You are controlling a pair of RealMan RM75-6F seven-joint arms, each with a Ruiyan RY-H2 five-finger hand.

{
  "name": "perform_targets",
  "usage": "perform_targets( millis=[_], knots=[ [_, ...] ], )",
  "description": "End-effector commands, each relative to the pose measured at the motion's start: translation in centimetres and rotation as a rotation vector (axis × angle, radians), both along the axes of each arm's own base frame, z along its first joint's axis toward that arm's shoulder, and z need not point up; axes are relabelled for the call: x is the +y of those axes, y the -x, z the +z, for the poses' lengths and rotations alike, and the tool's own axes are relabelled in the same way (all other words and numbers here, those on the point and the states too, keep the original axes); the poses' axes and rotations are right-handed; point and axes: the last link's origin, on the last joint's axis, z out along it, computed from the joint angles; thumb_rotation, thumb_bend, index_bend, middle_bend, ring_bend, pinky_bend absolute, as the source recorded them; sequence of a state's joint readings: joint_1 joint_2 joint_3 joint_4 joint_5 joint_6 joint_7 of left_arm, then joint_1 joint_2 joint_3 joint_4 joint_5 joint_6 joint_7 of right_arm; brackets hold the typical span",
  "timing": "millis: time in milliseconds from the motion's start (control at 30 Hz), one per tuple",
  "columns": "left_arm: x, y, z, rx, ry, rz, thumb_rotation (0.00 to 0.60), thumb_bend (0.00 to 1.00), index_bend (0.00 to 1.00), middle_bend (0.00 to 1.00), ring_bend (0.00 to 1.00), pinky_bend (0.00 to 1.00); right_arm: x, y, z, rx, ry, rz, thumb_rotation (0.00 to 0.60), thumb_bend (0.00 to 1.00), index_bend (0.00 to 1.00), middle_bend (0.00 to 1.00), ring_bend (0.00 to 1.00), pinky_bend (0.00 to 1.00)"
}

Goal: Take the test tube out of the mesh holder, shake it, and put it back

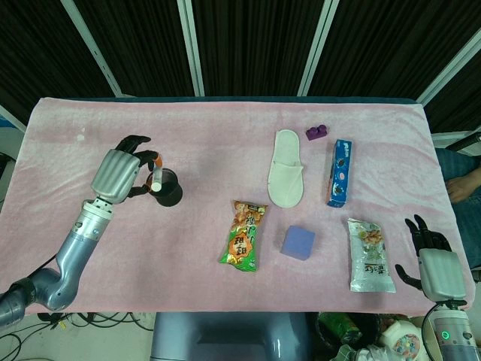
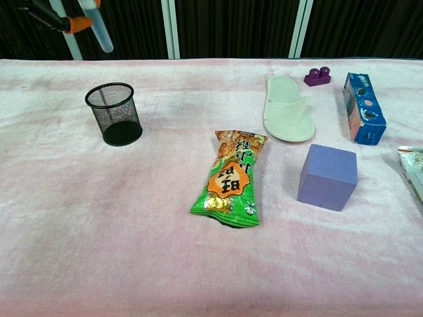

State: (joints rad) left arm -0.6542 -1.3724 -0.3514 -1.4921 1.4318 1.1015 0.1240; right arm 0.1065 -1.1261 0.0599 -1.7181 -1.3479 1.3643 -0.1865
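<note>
Left hand [image 1: 124, 173] holds the test tube [image 1: 157, 175] pinched in its fingertips [image 1: 156, 160], the other fingers stretched out clear of it; the hand sits above the left part of the pink-covered table [image 1: 225, 135]. Right hand [image 1: 432, 259] hangs off the table's right front corner, fingers spread, holding nothing, well apart from everything relevant.

Tube position: in the air, over the mesh holder [image 2: 114, 113]. Head view puts the capped top just at the holder's left rim. Chest view shows the tube's lower end [image 2: 100, 30] clearly above the holder mouth, not inside it, offset slightly toward the table's left edge.

Tube axis: near upright, slightly tilted, the rounded closed end pointing down and a little toward the holder. Cap end is up in the fingers.

Judgement: the tube is out, so this reads as the return step. The next move depends on bringing the lower tip over the holder opening, then lowering along the tube's own axis. Left hand is the only one placed for it.
</note>
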Motion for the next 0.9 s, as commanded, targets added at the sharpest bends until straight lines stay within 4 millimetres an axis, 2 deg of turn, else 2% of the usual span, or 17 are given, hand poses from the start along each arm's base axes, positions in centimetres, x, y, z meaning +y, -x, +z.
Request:
perform_targets(
  millis=[33, 133, 267, 333, 367, 433, 600, 733, 900],
  knots=[
    [0.5, -1.4, 0.2, 0.073, -0.069, -0.075, 0.600, 0.41, 0.63, 0.57, 0.17, 0.20, 0.0, 0.0, 0.0, 0.000, -0.004, -0.001, 0.600, 0.18, 0.03, 0.03, 0.19, 0.16],
    [0.4, -3.0, 0.8, 0.052, -0.090, -0.112, 0.600, 0.41, 0.63, 0.57, 0.17, 0.20, 0.0, 0.0, -0.1, 0.004, -0.010, 0.001, 0.600, 0.18, 0.03, 0.03, 0.19, 0.16],
    [-0.6, -5.2, 1.8, -0.202, 0.032, -0.064, 0.600, 0.41, 0.64, 0.58, 0.18, 0.21, 0.0, 0.0, -0.1, 0.005, -0.009, 0.000, 0.600, 0.18, 0.03, 0.03, 0.19, 0.16],
    [-1.6, -6.6, 2.1, -0.425, 0.176, -0.017, 0.600, 0.41, 0.64, 0.58, 0.18, 0.22, 0.0, 0.0, -0.1, 0.006, -0.010, 0.001, 0.600, 0.18, 0.03, 0.03, 0.19, 0.16],
    [-2.3, -7.5, 2.7, -0.590, 0.296, 0.029, 0.600, 0.41, 0.64, 0.58, 0.18, 0.22, 0.0, -0.1, -0.1, 0.006, -0.010, 0.002, 0.600, 0.18, 0.03, 0.03, 0.19, 0.16],
    [-3.3, -8.8, 4.2, -0.790, 0.470, 0.083, 0.600, 0.41, 0.63, 0.58, 0.18, 0.22, 0.0, -0.1, -0.2, 0.006, -0.011, 0.003, 0.600, 0.18, 0.03, 0.03, 0.19, 0.16],
    [-5.2, -10.8, 7.3, -1.055, 0.756, 0.129, 0.600, 0.41, 0.63, 0.58, 0.18, 0.22, 0.1, -0.2, -0.2, 0.008, -0.012, 0.005, 0.600, 0.18, 0.03, 0.03, 0.19, 0.16],
    [-6.1, -11.7, 9.3, -1.182, 0.895, 0.133, 0.600, 0.41, 0.63, 0.58, 0.18, 0.23, 0.1, -0.3, -0.3, 0.010, -0.012, 0.008, 0.600, 0.18, 0.03, 0.03, 0.19, 0.16],
    [-6.2, -11.3, 11.3, -1.179, 0.881, 0.063, 0.600, 0.41, 0.64, 0.58, 0.18, 0.24, 0.2, -0.4, -0.3, 0.012, -0.013, 0.010, 0.600, 0.18, 0.03, 0.03, 0.19, 0.16]
  ],
)
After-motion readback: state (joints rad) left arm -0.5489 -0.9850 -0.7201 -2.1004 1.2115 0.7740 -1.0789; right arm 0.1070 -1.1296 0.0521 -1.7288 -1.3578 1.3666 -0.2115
